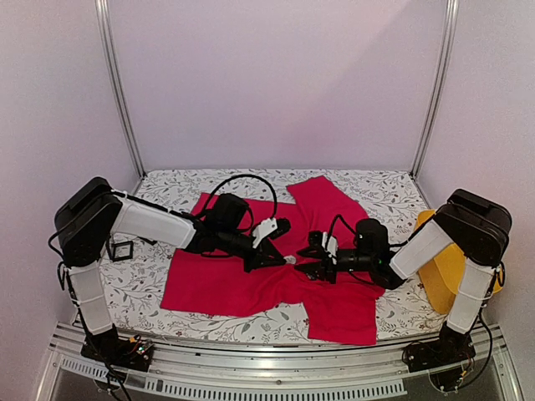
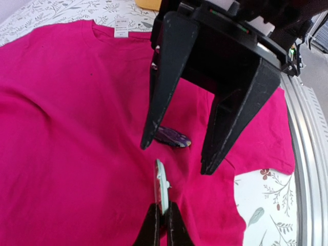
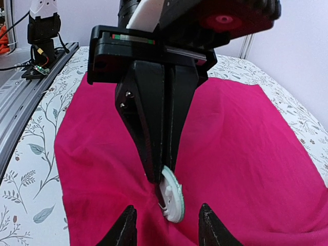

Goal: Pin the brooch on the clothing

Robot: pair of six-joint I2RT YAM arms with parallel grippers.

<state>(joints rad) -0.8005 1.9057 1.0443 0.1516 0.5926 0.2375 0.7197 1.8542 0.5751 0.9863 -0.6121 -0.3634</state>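
Nearest the left wrist camera, at the bottom middle of its frame, the left tool [image 2: 162, 207] is clenched on the brooch [image 3: 172, 200], a small white disc with a pale green rim. The two fingers pinch it by its lower part, so it stands on edge over the red T-shirt [image 2: 66, 128]. The cloth looks drawn up into a small fold right under the disc, though the frames do not show whether a pin has entered it.

The right tool [image 2: 177, 156] faces it from the upper middle of that frame. It is released, its two fingers wide apart with nothing between the pads. A small dark glossy piece [image 2: 173, 137] lies on the shirt between those fingers; what it is cannot be told.

From the left wrist the disc shows only its thin edge, so its plane runs roughly along the line joining the two tools. In the right wrist view it sits low in the middle, just beyond the gap between that tool's own fingers.

The shirt lies flat on the floral tablecloth [image 1: 167, 188], with its white neck label [image 2: 121, 28] at the top of the left wrist frame. The left arm carries the brooch; the right is close enough to steady cloth or disc.
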